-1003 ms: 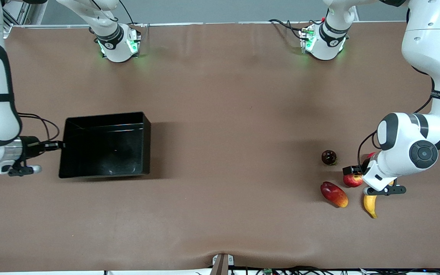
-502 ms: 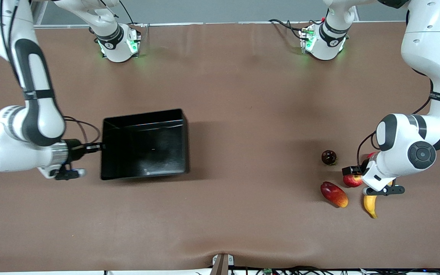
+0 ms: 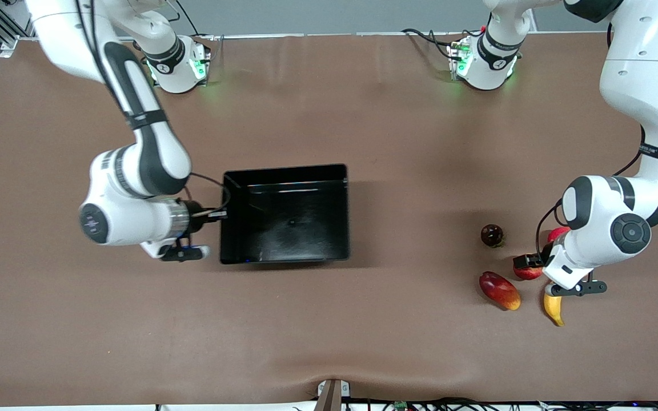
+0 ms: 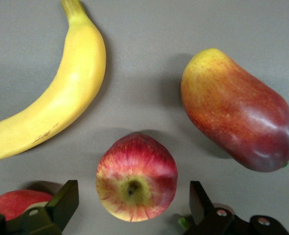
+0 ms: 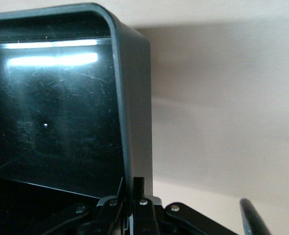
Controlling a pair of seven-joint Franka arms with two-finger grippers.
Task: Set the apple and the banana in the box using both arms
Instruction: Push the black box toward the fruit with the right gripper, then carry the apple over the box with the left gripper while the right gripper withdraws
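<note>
The black box is held up near the table's middle. My right gripper is shut on its end wall toward the right arm's end; in the right wrist view the fingers pinch the wall. The apple, red with yellow streaks, stands at the left arm's end. My left gripper hangs open just over it, one finger on each side, neither touching. The yellow banana lies beside the apple, nearer to the front camera, partly under the left hand.
A red-orange mango-like fruit lies beside the apple, toward the table's middle. A dark round fruit sits farther from the front camera. A plain pinkish-red fruit peeks out by the left wrist. Bare brown table separates box and fruits.
The right arm has carried the box above the table toward the left arm's end, still gripping its wall. The left gripper has shifted slightly over the apple and stays open.
</note>
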